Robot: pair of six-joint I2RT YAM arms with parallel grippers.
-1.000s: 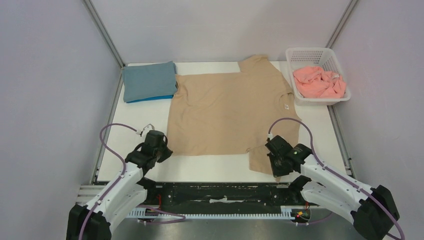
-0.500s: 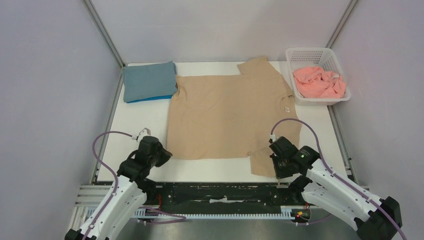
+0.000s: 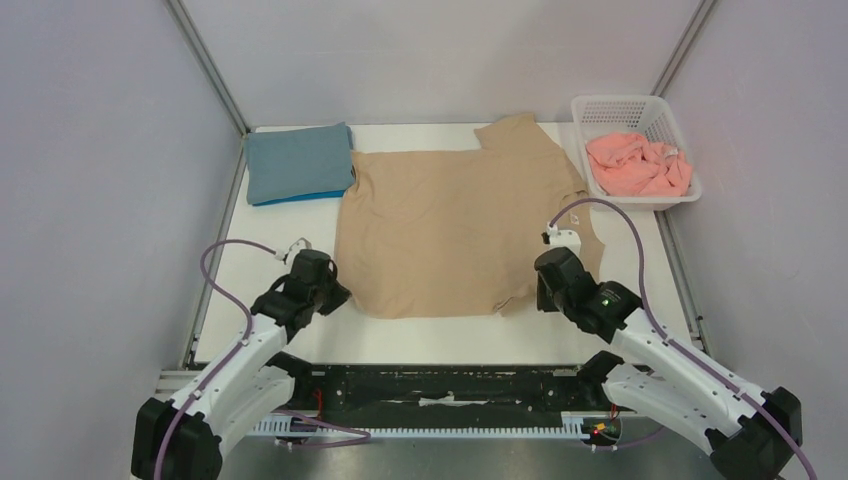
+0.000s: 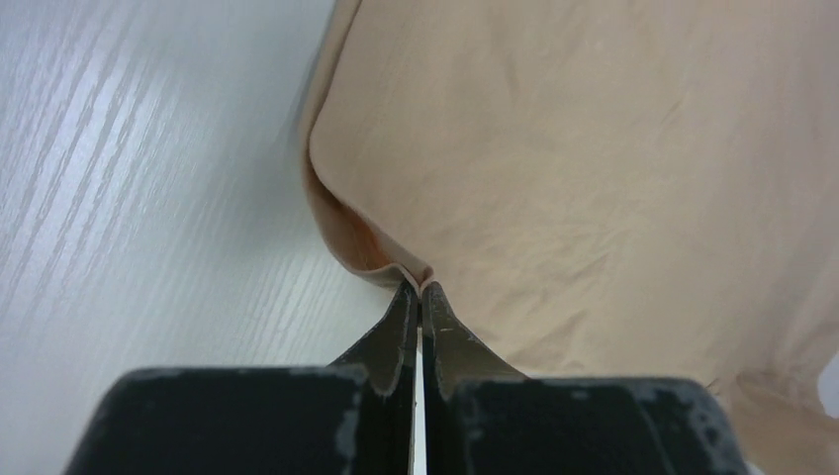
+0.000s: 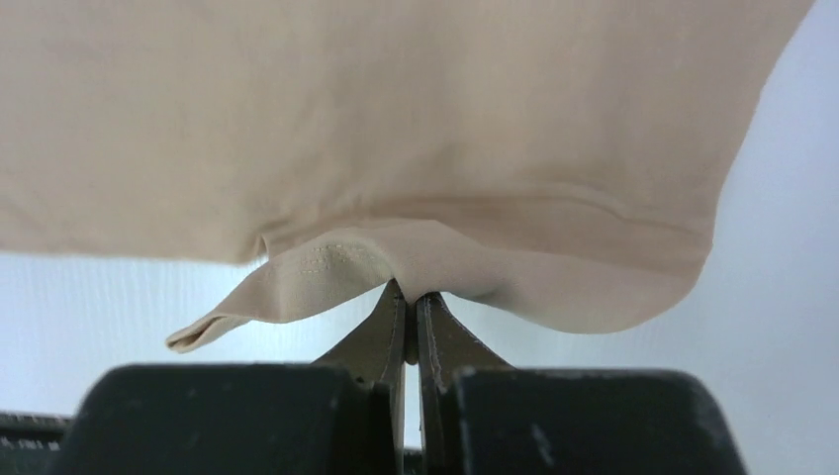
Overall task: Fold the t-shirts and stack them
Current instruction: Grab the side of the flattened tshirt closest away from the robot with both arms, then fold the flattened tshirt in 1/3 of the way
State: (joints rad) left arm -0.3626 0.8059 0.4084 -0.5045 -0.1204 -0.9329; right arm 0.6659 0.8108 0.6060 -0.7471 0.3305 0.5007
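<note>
Pinching near-left hem corner of tan shirt in left claw, closed tight; near-right edge clamped likewise in right claw, over desk.

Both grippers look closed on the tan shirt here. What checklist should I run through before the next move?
1. Left gripper shut on the tan cotton t-shirt's near left corner: ok.
2. Right gripper shut on its near right edge: ok.
3. Shirt body lying flat on the white table: ok, with slight rumpling by the right gripper.
4. Folded slate-blue t-shirt and white slatted plastic basket lie off the tan shirt: ok.
5. Both fabric layers caught in each gripper: cannot tell.
</note>
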